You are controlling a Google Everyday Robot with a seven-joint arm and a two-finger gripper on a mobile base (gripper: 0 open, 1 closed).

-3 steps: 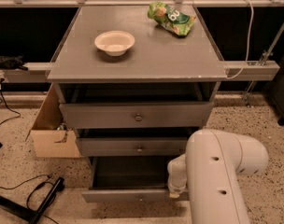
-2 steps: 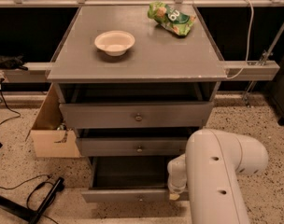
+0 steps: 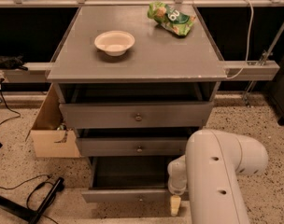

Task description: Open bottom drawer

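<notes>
The bottom drawer (image 3: 118, 196) of the grey cabinet stands pulled out, its dark grey interior open to view and its small round knob at the centre of the front. My gripper (image 3: 175, 205) is at the drawer's right front corner, just right of the knob. It hangs below the big white arm (image 3: 216, 171), which fills the lower right and hides most of the gripper. The drawer's right end is hidden behind the arm.
The middle drawer (image 3: 132, 147) and top drawer (image 3: 137, 115) are each slightly out. A white bowl (image 3: 114, 42) and a green snack bag (image 3: 171, 17) lie on the cabinet top. A cardboard box (image 3: 51, 134) stands to the left, and black cables (image 3: 41, 199) lie on the floor.
</notes>
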